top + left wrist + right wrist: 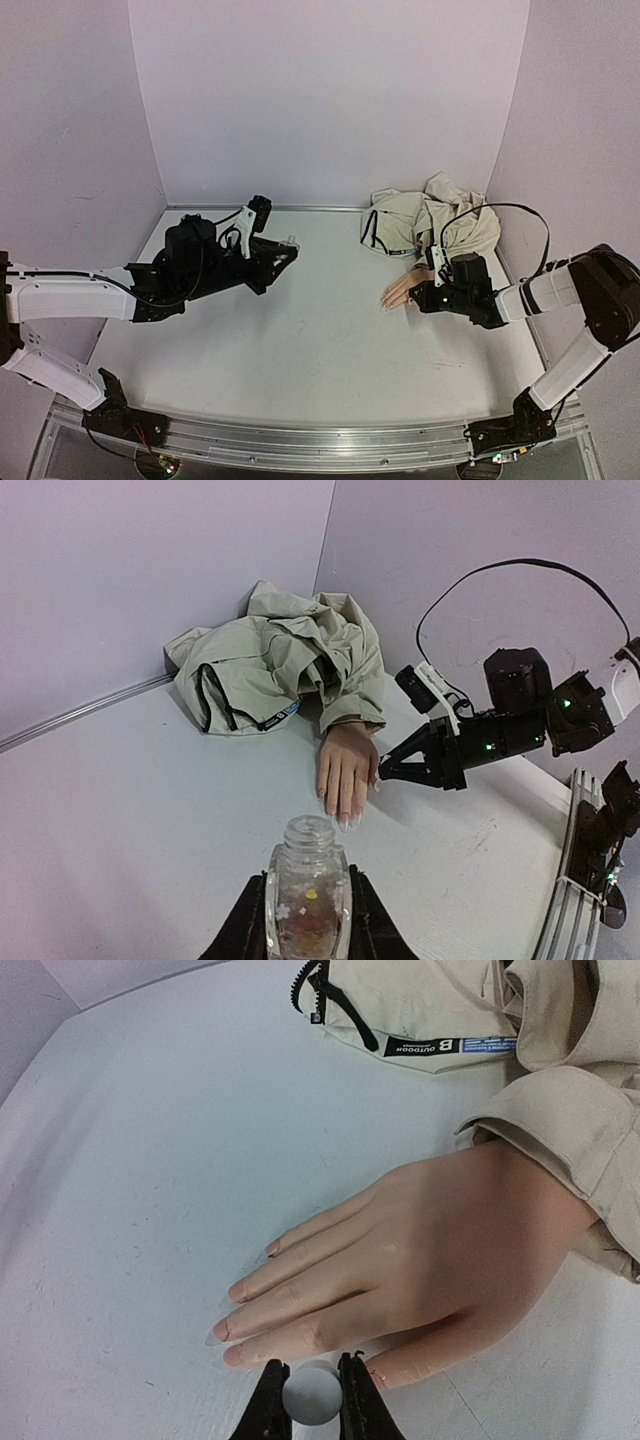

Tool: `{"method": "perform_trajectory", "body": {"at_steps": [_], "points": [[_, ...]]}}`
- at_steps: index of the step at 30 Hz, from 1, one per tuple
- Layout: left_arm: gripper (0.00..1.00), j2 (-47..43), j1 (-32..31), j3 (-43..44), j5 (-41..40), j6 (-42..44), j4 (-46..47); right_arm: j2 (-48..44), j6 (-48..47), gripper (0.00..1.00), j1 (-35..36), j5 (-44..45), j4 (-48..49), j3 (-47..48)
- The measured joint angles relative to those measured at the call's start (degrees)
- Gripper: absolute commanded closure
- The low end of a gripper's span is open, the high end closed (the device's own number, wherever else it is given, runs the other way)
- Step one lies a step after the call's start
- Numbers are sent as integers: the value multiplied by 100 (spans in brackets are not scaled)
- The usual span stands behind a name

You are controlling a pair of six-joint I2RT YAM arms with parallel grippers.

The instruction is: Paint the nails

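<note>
The pale mannequin hand [402,292] lies palm down at the right of the table, its wrist in a beige jacket sleeve [565,1110]. Its long clear nails [213,1339] point left; they also show in the left wrist view [346,819]. My right gripper [312,1392] is shut on a small round white cap [312,1397], low between the index finger and the thumb. The brush below the cap is hidden. My left gripper [308,925] is shut on a small clear uncapped bottle [308,885], held upright left of centre [288,245], well apart from the hand.
The crumpled beige jacket [430,222] lies in the back right corner against the walls. The white table [300,340] is walled on three sides, with a metal rail along its near edge.
</note>
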Motion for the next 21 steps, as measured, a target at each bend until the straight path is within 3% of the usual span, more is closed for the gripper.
{"method": "perform_trajectory", "body": {"at_steps": [7, 15, 21], "points": [[100, 0, 0, 0, 0, -2, 0, -122, -17, 100, 24, -4, 7, -76], [100, -2, 0, 0, 0, 0, 0, -1381, 138, 100, 31, 122, -57, -549], [100, 0, 0, 0, 4, -2, 0, -1051, 291, 100, 31, 680, -273, -306]]}}
